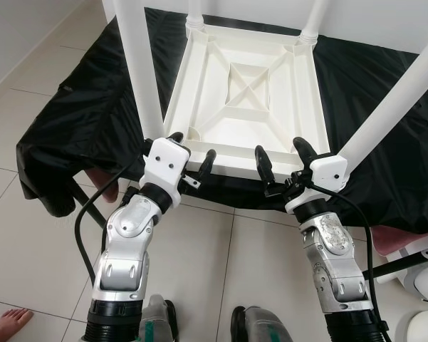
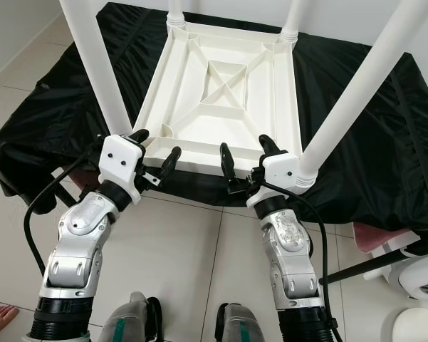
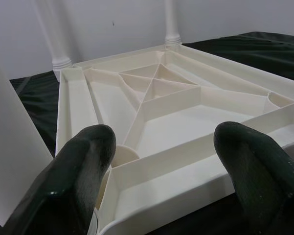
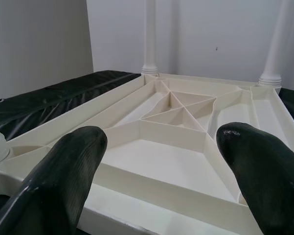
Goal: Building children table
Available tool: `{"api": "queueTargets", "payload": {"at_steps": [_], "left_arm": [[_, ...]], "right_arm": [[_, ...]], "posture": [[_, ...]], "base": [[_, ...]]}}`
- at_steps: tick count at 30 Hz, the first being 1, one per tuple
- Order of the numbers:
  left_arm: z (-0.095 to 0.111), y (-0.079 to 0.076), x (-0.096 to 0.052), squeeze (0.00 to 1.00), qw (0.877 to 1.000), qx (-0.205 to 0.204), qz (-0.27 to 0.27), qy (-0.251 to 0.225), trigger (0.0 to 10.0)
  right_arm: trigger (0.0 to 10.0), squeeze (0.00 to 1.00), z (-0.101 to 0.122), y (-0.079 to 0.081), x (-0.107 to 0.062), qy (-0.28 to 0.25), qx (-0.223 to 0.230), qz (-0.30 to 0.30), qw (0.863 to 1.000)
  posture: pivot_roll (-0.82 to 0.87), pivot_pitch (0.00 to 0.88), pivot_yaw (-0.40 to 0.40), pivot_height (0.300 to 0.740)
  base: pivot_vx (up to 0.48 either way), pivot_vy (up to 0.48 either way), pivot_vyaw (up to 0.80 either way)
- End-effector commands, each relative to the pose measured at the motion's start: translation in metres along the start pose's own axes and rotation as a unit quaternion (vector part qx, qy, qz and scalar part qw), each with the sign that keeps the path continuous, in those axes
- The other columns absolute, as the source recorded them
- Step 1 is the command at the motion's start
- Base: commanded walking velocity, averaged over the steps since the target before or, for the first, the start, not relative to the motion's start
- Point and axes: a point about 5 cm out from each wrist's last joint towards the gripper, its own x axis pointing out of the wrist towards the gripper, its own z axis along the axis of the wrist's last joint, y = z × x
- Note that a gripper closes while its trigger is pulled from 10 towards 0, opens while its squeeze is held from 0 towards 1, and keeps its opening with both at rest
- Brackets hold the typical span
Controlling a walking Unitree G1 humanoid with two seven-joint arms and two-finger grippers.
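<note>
A white plastic children's table (image 1: 246,92) lies upside down on a surface covered in black cloth (image 1: 78,121), its ribbed underside facing up. Its legs stand upright at the corners: the near-left leg (image 1: 139,64), the near-right leg (image 1: 395,100) and two far legs (image 1: 194,14). My left gripper (image 1: 194,146) is open at the table's near edge, just beside the near-left leg. My right gripper (image 1: 279,146) is open at the same edge, close to the near-right leg. Both wrist views look across the ribbed underside (image 3: 156,98) between open fingers (image 4: 68,166) that hold nothing.
The black cloth hangs over the front of the surface toward the tiled floor (image 1: 221,249). A person's bare foot (image 1: 7,324) shows at the lower left. White plastic parts (image 1: 427,278) sit at the lower right. A wall runs behind the table.
</note>
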Motion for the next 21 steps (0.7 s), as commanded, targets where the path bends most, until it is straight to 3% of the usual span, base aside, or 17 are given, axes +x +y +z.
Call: {"api": "queueTargets", "payload": {"at_steps": [1,21], "left_arm": [[0.0034,-0.0014,0.004,0.0,0.993,-0.046,0.111,-0.016,10.0],[0.0045,0.0002,0.0042,0.0,0.992,-0.046,0.113,-0.019,10.0]], "right_arm": [[10.0,0.0,-0.0028,-0.0025,-0.0028,0.005,-0.002,-0.006,1.0],[10.0,0.0,-0.003,-0.0021,-0.0022,0.005,-0.001,-0.007,1.0]], "posture": [[0.04,0.091,-0.043,0.74],[0.04,0.092,-0.046,0.74]], "base": [[0.0,0.0,0.0],[0.0,0.0,0.0]]}}
